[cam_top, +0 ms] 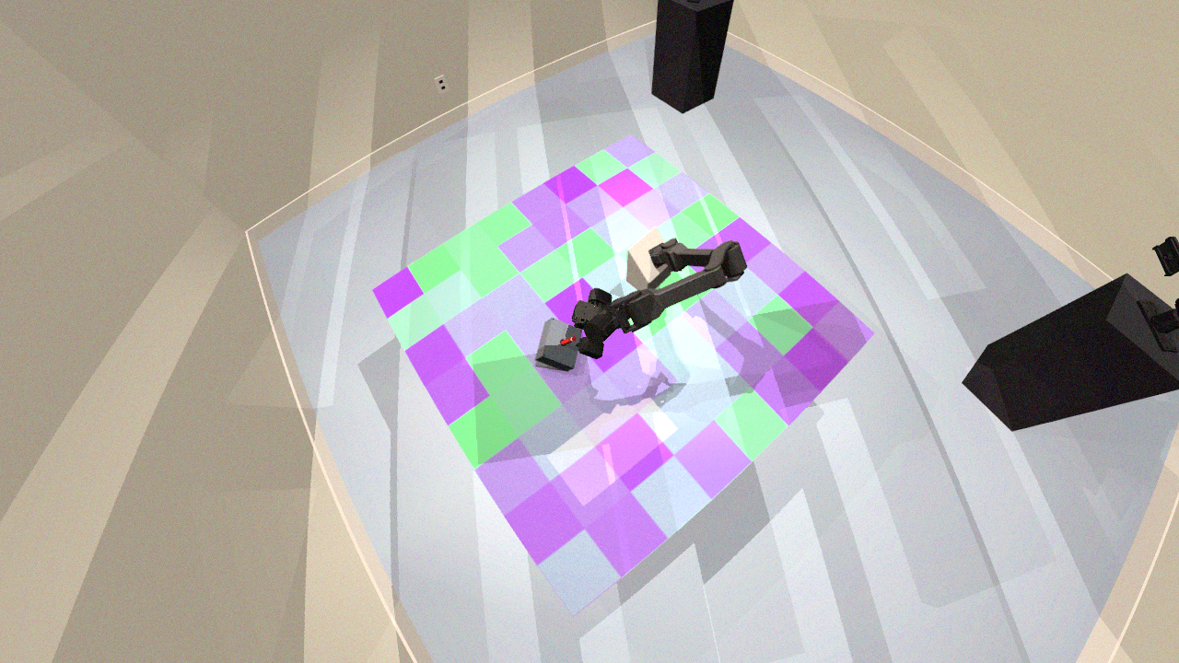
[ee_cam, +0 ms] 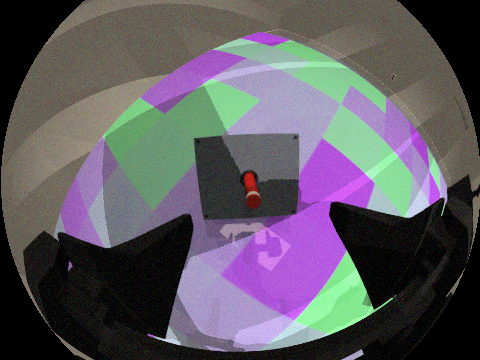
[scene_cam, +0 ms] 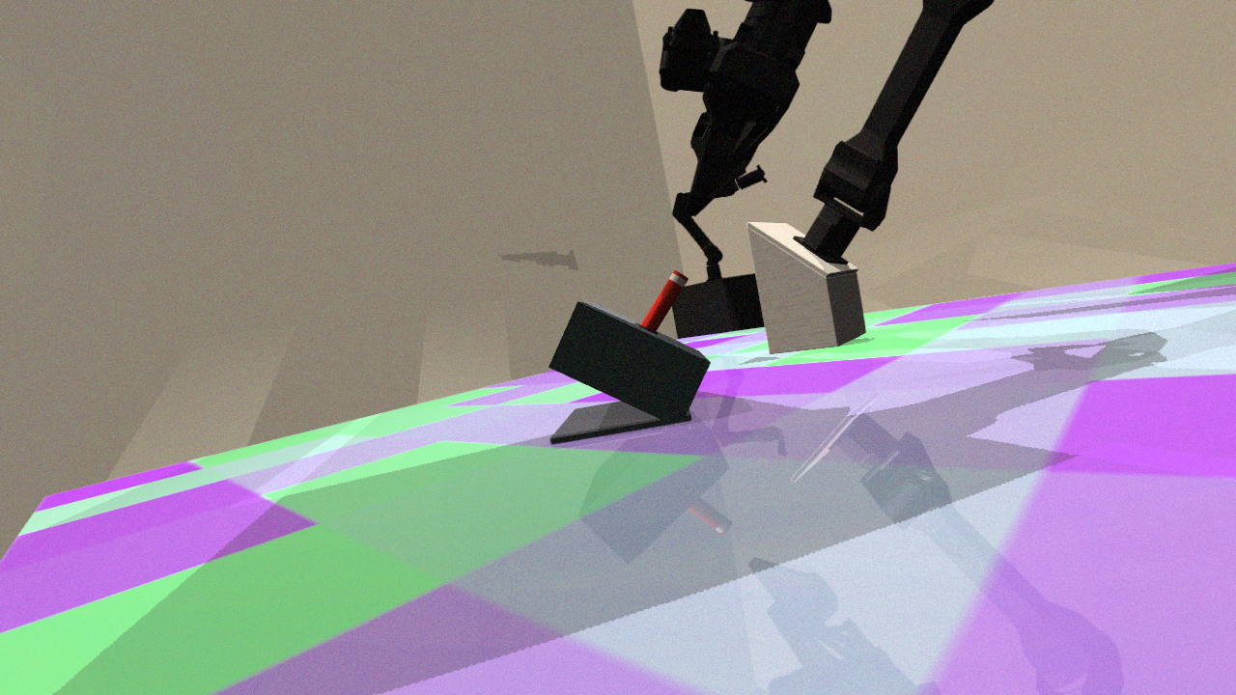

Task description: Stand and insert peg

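The red peg (cam_top: 566, 340) (scene_cam: 661, 302) (ee_cam: 250, 185) stands in the hole of the dark sloped panel (cam_top: 554, 354) (scene_cam: 624, 367) (ee_cam: 215, 175). Its white-banded end points outward, and its plain end is hidden inside the hole. The peg leans in line with the hole, square to the panel's face as far as the exterior view shows. How deep it sits inside cannot be seen. My gripper (scene_cam: 691, 206) (ee_cam: 264, 216) is open and empty. Its fingers are wide apart and clear of the peg, back from its banded end on the arm's side.
The arm's pale wedge-shaped base block (cam_top: 645, 260) (scene_cam: 791, 297) stands behind the panel in the exterior view. The patchwork table top (cam_top: 577, 528) (scene_cam: 259, 604) carries shadows and reflections. Black pedestals (cam_top: 692, 57) (cam_top: 1079, 363) stand beyond the table.
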`<state>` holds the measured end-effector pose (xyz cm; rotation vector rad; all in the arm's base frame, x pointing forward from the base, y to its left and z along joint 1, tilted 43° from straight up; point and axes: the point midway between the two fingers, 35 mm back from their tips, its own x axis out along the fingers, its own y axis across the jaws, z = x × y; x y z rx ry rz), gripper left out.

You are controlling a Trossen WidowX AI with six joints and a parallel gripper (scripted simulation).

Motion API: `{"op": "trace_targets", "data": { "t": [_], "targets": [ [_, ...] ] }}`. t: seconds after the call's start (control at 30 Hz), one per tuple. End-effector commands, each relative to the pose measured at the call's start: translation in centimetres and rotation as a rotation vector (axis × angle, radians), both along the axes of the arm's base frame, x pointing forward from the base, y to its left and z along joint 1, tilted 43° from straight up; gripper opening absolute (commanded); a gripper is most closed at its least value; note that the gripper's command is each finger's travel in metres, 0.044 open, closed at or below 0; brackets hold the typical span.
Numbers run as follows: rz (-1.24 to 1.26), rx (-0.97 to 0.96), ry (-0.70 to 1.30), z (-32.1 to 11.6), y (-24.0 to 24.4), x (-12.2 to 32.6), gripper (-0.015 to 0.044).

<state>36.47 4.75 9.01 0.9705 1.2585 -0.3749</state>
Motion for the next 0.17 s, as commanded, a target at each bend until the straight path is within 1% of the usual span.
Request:
{"op": "trace_targets", "data": {
  "t": [0.0, 0.13],
  "targets": [
    [0.007, 0.004, -0.005, 0.76, -0.11, -0.13, 0.0440],
    [0.007, 0.004, -0.005, 0.76, -0.11, -0.13, 0.0440]
  ]
}}
